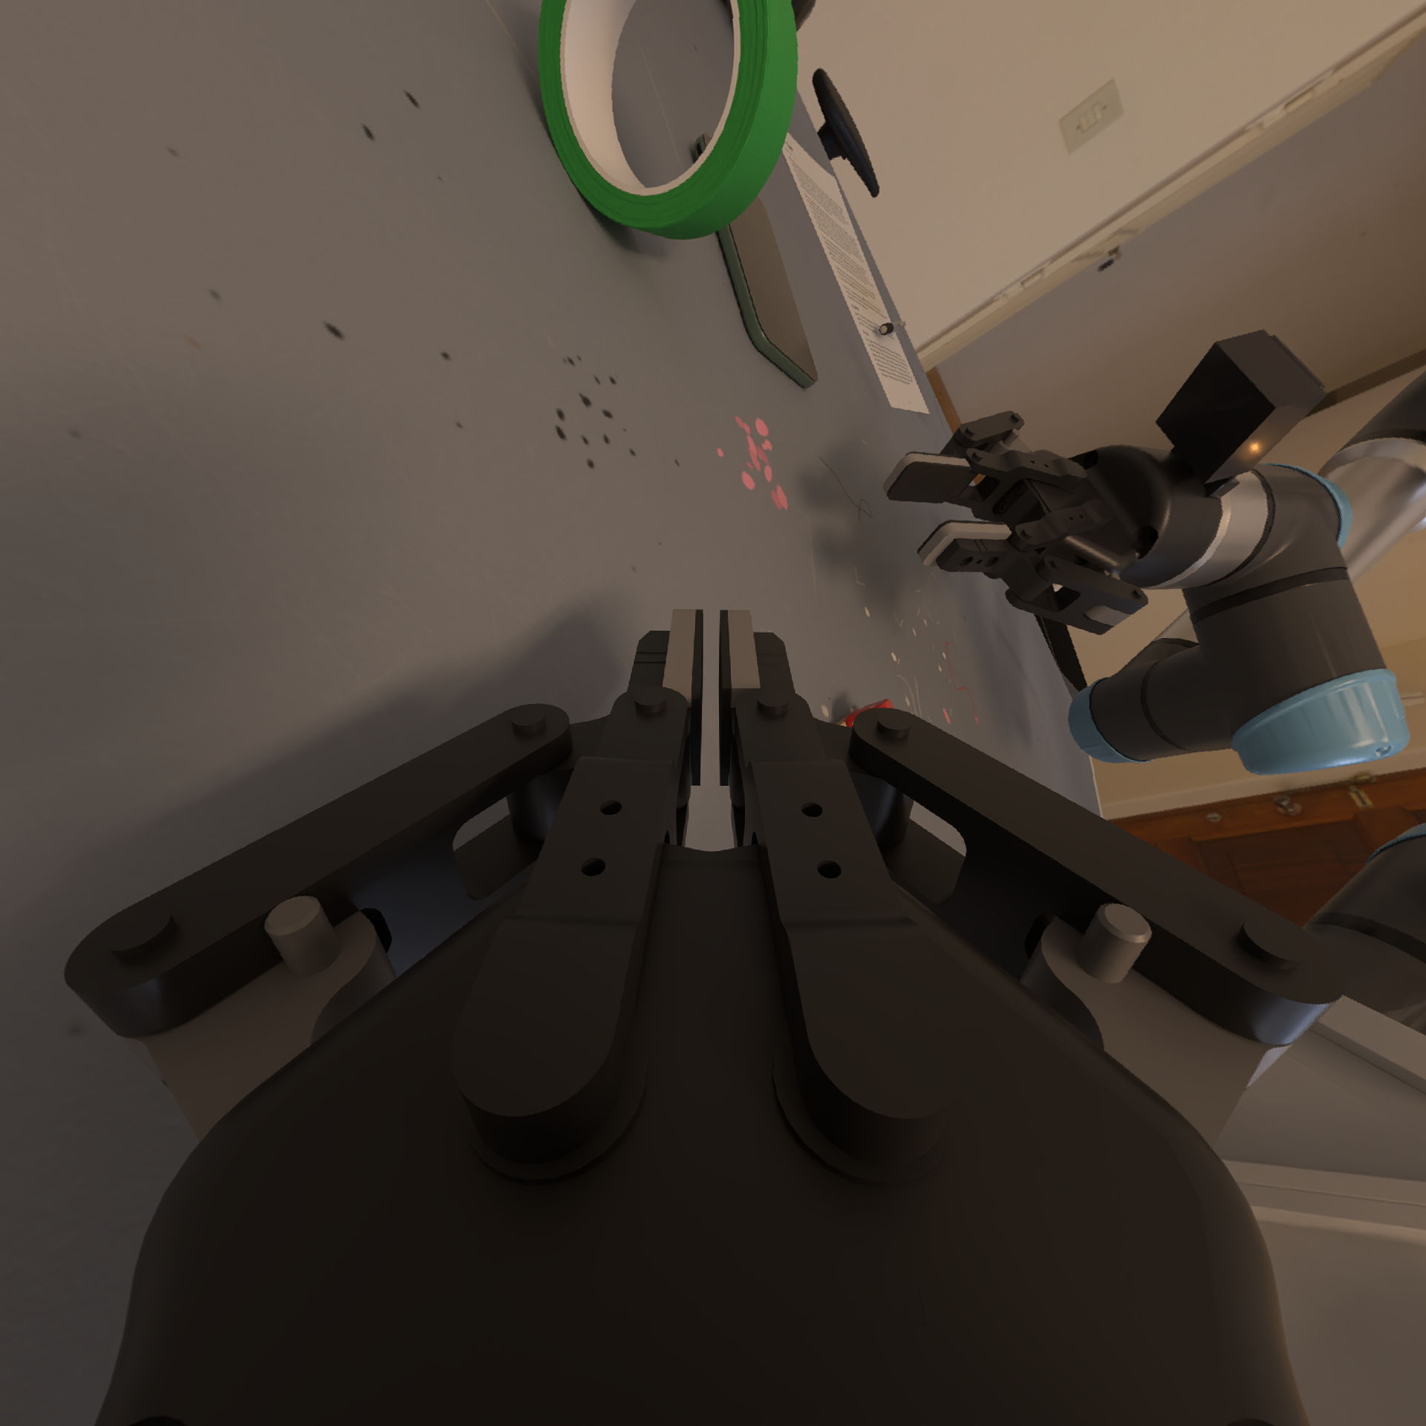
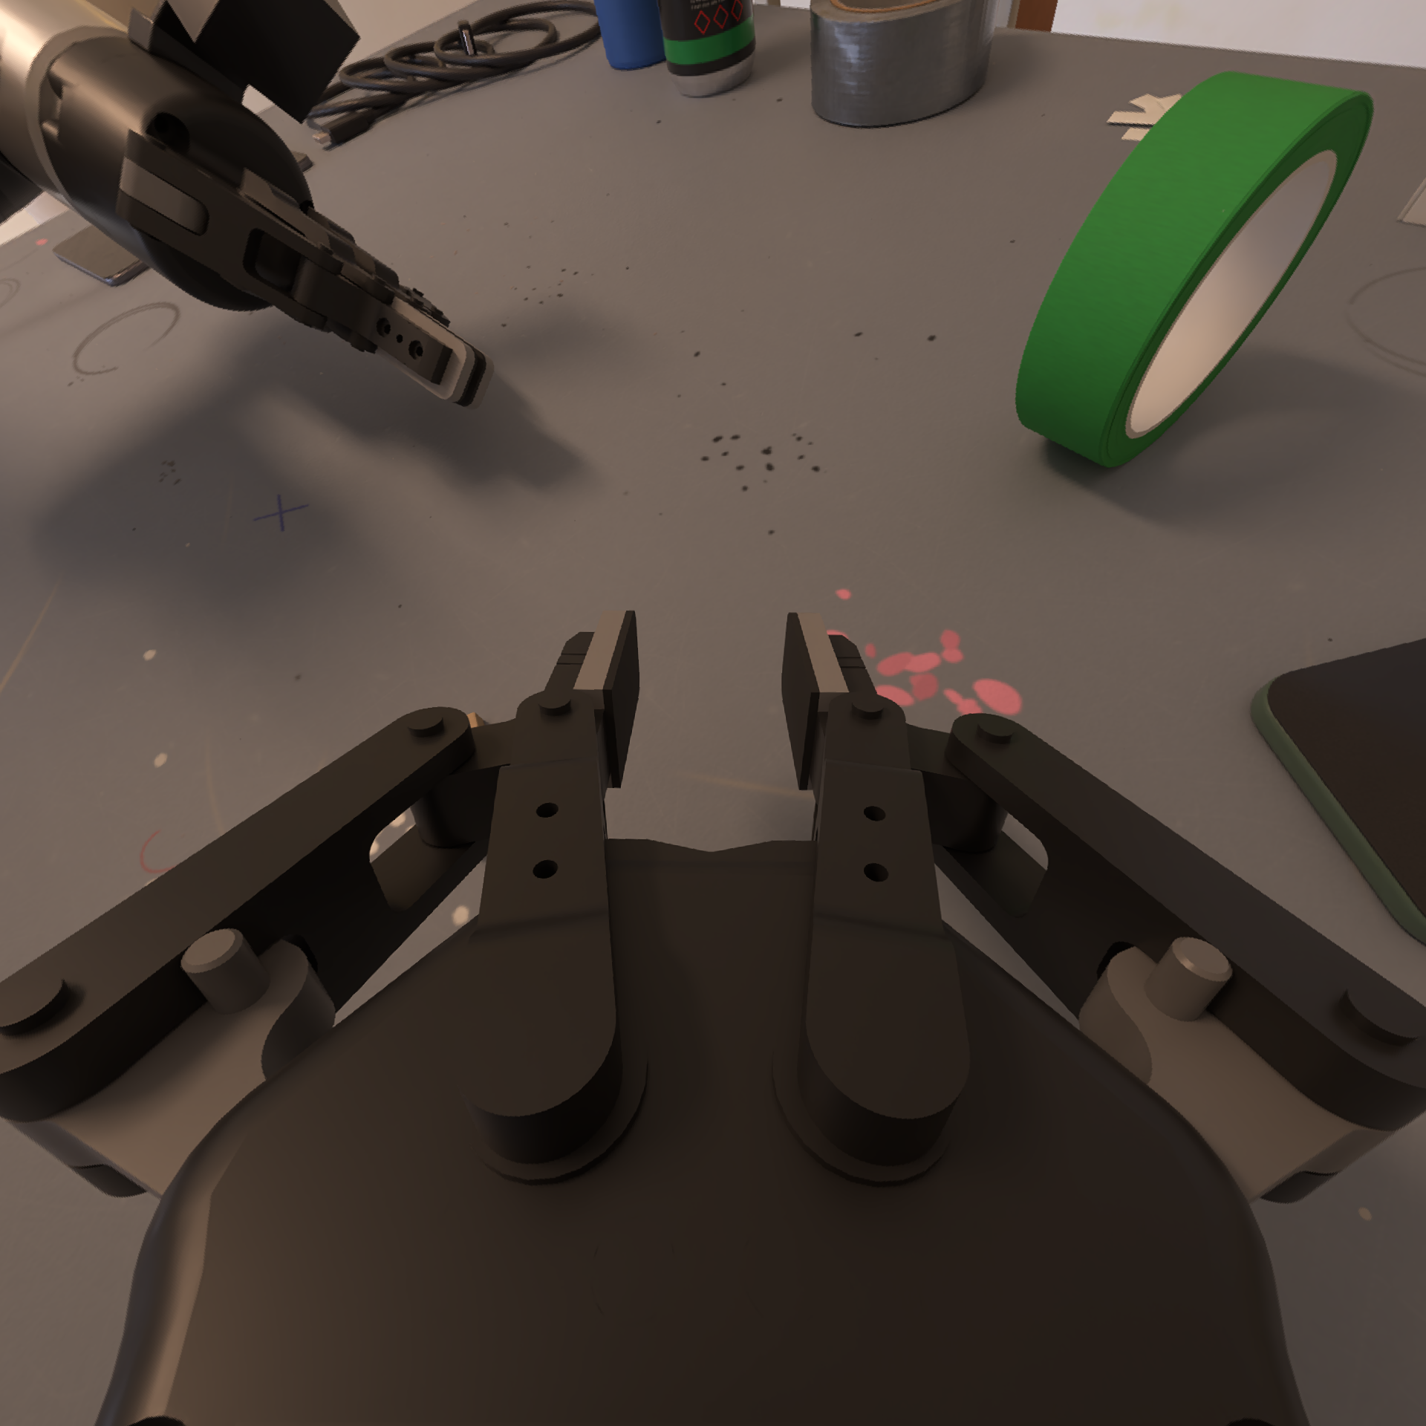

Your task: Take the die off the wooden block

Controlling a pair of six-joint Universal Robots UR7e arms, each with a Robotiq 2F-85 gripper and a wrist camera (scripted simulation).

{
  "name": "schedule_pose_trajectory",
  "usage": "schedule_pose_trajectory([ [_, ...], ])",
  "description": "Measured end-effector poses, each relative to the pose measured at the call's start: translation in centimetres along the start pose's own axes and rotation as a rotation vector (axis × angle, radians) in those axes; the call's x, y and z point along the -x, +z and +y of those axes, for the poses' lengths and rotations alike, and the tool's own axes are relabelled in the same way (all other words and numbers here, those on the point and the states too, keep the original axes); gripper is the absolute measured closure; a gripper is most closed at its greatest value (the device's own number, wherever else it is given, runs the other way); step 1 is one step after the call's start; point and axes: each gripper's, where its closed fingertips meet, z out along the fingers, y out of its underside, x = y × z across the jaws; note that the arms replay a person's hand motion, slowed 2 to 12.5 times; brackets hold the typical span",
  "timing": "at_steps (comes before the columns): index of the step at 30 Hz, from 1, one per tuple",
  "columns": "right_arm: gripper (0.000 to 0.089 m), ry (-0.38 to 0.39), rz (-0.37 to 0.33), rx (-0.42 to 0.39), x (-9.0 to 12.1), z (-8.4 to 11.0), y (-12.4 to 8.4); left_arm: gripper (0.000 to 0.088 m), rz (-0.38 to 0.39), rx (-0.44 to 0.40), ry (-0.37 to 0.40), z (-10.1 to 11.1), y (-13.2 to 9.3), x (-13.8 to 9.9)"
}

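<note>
I cannot make out a die or a wooden block in either view. A small red bit peeks from behind my left gripper's linkage, and a small tan bit from behind my right gripper's linkage; I cannot tell what they are. My left gripper is shut with nothing between its pads, above the grey table. It also shows in the right wrist view at the upper left. My right gripper is open and empty over the table. It shows in the left wrist view at the right.
A green tape roll stands on edge at the right, also in the left wrist view. A dark tablet with a green rim lies nearby. A grey tape roll, a bottle, a blue can and a coiled cable stand at the far edge.
</note>
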Motion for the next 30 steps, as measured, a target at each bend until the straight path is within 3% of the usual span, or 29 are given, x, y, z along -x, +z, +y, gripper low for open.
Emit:
schedule_pose_trajectory([
  [18,0.0548,-0.034,0.009,0.008,0.4,0.1,-0.1,0.0845,0.01,0.066,-0.01,1.0,0.4,0.1],
  [30,0.0551,-0.018,0.0,-0.007,0.5,-0.1,-0.3,0.0844,0.057,0.061,-0.133,1.0,0.0,0.0],
])
